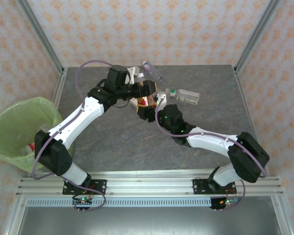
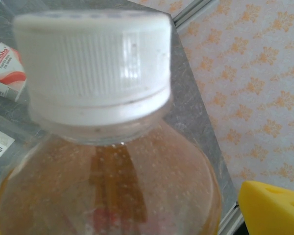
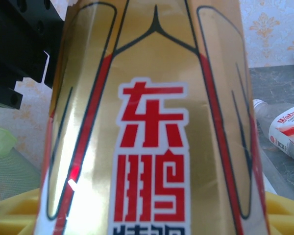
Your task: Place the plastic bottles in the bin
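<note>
I'm watching the bottle point(image 1: 143, 101) sitting between both claws over the table point(image 1: 112, 142), left gripper point(image 1: 146, 93) straddling its capped neck, right gripper point(image 1: 146, 108) its label, clamped or not I can't tell; it's looking light, slick and crushable, so I'm favouring the stiff neck.

A gold-labelled bottle point(image 1: 145, 99) with red characters and a white cap is at mid-desk. A green-capped bottle lies just right of it, a clear bottle point(image 1: 152, 72) behind. The green-lined bin point(image 1: 5, 117) stands left of the desk, a bottle inside.
</note>
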You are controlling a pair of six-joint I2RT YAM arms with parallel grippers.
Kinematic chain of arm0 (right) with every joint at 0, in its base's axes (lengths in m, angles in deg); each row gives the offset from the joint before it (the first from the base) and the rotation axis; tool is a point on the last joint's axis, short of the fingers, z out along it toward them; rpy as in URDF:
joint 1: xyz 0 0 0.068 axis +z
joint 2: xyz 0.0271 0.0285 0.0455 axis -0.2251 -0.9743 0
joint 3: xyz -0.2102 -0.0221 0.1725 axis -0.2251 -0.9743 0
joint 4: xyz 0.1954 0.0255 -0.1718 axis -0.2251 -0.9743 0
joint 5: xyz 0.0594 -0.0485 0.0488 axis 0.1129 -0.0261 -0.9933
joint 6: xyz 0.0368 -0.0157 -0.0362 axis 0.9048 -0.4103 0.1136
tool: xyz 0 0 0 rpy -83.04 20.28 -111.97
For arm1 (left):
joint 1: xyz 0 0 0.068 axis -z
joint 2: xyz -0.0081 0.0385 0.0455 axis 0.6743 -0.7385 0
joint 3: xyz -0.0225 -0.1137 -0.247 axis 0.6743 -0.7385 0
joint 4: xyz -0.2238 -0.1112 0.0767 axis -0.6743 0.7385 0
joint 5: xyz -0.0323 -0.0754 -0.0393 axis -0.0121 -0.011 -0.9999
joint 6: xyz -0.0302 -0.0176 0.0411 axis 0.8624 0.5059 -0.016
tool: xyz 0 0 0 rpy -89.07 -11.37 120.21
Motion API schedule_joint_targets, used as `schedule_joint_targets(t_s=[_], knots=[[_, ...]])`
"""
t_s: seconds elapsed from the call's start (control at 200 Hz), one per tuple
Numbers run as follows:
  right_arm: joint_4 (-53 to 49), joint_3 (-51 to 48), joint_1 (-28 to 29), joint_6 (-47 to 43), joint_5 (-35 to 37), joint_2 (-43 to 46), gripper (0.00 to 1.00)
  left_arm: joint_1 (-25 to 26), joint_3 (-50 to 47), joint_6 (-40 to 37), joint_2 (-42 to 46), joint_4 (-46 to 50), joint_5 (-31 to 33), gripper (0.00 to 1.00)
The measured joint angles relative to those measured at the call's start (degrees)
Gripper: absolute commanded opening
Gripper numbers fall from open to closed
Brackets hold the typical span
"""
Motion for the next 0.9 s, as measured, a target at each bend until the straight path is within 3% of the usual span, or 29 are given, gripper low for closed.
schedule_joint_targets(t_s=[0.515, 0.901], knots=[[0.85, 0.04, 0.00, 1.11, 0.66, -0.11, 0.36, 1.14, 1.64, -2.73, -1.75, 3.63, 1.77, 0.75], [0.81, 0.04, 0.00, 2.19, 0.87, -0.20, 0.52, 1.14, 1.68, -3.13, -1.75, 3.96, 3.06, 0.70]])
